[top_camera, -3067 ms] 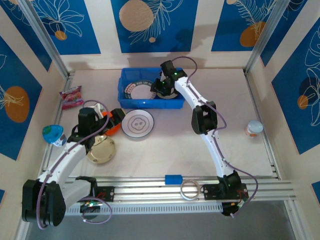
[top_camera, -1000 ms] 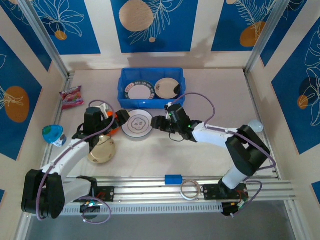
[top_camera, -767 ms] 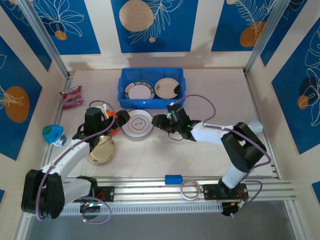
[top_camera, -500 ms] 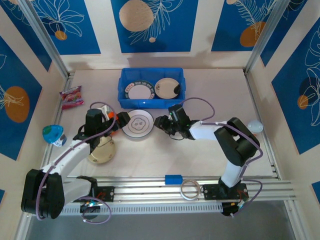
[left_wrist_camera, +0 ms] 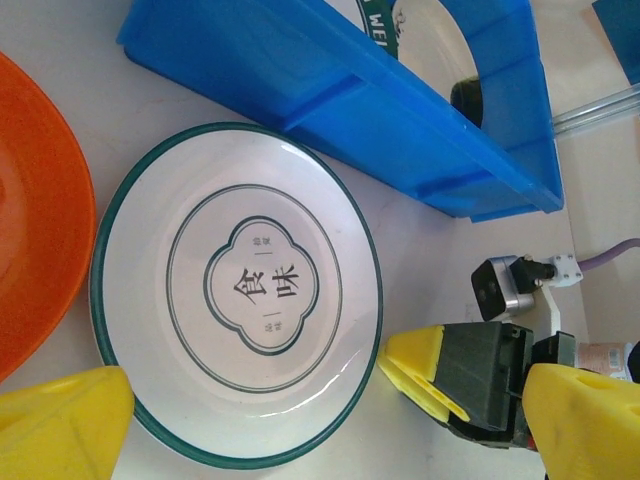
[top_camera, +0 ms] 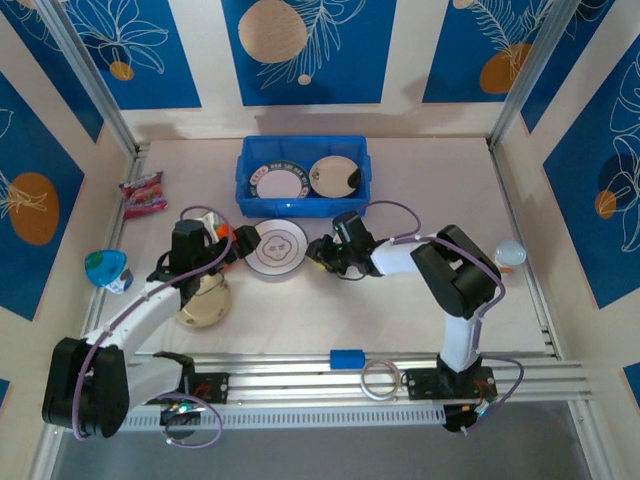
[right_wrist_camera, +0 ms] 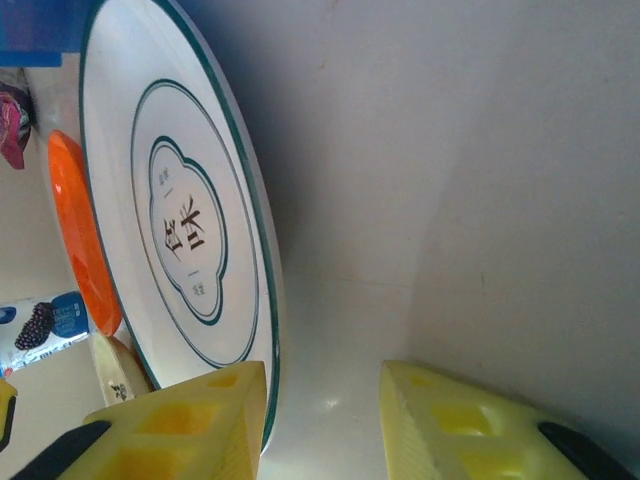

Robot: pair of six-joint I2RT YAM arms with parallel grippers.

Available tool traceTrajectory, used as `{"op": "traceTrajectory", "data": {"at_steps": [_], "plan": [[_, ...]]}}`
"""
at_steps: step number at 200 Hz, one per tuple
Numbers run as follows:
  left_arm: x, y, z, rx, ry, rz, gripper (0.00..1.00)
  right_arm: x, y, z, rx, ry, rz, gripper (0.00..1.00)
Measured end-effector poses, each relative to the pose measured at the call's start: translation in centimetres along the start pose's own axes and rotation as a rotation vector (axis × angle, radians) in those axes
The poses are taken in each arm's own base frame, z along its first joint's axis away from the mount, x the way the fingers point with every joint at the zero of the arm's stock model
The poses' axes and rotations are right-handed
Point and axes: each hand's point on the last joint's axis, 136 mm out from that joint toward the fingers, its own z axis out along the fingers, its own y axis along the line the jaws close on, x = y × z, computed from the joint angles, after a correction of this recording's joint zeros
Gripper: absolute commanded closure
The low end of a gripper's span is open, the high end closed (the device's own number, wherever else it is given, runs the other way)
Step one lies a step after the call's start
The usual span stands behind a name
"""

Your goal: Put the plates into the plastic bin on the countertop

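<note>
The blue plastic bin [top_camera: 303, 205] at the back holds a white plate with a green-lettered rim [top_camera: 277, 181] and a cream plate [top_camera: 333, 177]. In front of it a white plate with a line drawing [top_camera: 276, 246] lies flat on the countertop [top_camera: 400, 310]. My right gripper [top_camera: 318, 250] is open at its right rim; one finger [right_wrist_camera: 180, 425] overlaps the plate [right_wrist_camera: 180, 220], the other [right_wrist_camera: 480, 420] is over bare counter. My left gripper [top_camera: 235, 243] is open at the plate's left edge, above an orange plate [top_camera: 222, 258]. A cream plate [top_camera: 205, 300] lies under the left arm.
A pink snack packet [top_camera: 143, 193] and a blue-topped item [top_camera: 107, 270] sit at the left. A small cup [top_camera: 510, 254] is at the right. The small blue block [top_camera: 347, 357] and tape ring [top_camera: 379, 379] rest on the metal rail [top_camera: 400, 372].
My right arm has left the cream plate in the bin and swung down to the line-drawing plate, creeping left to its rim over the last second. The left gripper shifted slightly.
</note>
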Motion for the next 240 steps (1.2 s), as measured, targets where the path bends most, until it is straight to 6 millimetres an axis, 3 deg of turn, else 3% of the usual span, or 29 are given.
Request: {"op": "traceTrajectory", "data": {"at_steps": [79,124,166,240], "plan": [[0.2,0.2,0.0,-0.005,0.001,0.000,0.01,-0.5,1.4,1.6,-0.052,0.037,0.028,0.68],[0.3,0.4,0.0,-0.012,0.000,-0.001,0.01,-1.0,1.9,2.6,-0.070,0.059,0.047,0.76],[0.2,0.4,0.0,-0.016,-0.002,0.000,0.01,-1.0,1.6,2.9,-0.059,0.066,0.056,0.88],[0.2,0.5,0.0,-0.016,-0.002,-0.001,0.00,-0.7,1.1,2.3,-0.070,0.059,0.043,0.97]]}}
